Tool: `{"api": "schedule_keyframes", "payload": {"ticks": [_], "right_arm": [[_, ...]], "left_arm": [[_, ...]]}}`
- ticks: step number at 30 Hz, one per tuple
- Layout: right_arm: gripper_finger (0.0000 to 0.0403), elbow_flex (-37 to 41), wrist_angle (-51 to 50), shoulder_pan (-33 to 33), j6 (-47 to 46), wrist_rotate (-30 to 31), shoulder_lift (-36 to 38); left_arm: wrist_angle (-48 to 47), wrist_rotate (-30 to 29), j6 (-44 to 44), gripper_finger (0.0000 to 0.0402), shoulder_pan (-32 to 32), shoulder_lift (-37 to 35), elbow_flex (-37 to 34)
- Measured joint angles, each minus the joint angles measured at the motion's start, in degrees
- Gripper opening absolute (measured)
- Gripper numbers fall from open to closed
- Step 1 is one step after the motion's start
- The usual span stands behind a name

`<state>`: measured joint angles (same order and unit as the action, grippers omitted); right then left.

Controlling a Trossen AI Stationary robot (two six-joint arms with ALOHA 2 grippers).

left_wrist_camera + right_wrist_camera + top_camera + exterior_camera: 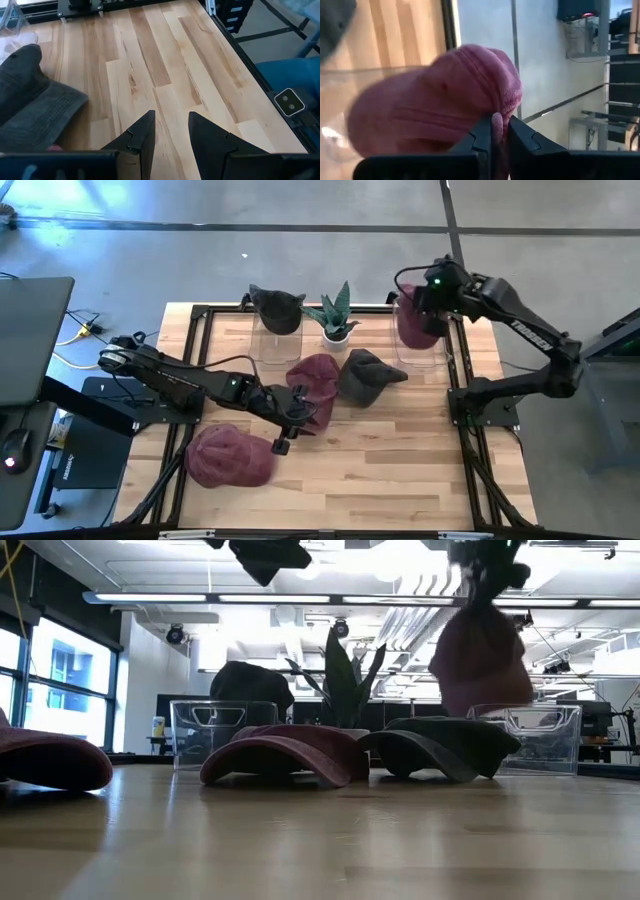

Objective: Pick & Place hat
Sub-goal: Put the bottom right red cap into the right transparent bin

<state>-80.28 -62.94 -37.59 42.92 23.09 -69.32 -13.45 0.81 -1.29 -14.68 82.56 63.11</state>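
The right pincer (428,308) is clamped on a maroon hat (435,107), holding it in the air above the clear bin (425,358) at the desk's (400,450) far right corner. The left pincer (170,135) hangs slightly parted and empty over the desk's middle, just beside a second maroon hat (315,375) and a dark grey hat (365,375)

Potted plant (337,316) between clear bins (268,346).
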Motion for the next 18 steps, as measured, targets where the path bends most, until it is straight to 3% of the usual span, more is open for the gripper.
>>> {"api": "schedule_keyframes", "payload": {"ticks": [9,15,18], "right_arm": [[0.0024,16.0,16.9,-6.0,13.4,1.0,-0.1],[0.0041,19.9,26.0,-8.6,18.1,-1.4,0.0],[0.0047,20.2,25.9,-8.6,18.7,-1.2,0.0]], "left_arm": [[-0.1,-0.4,-1.8,0.0113,0.0,0.0,0.0],[0.0,-0.8,-4.0,0.0113,0.0,0.0,0.0],[0.0,-4.2,-4.8,0.0113,0.0,0.0,0.0]]}}
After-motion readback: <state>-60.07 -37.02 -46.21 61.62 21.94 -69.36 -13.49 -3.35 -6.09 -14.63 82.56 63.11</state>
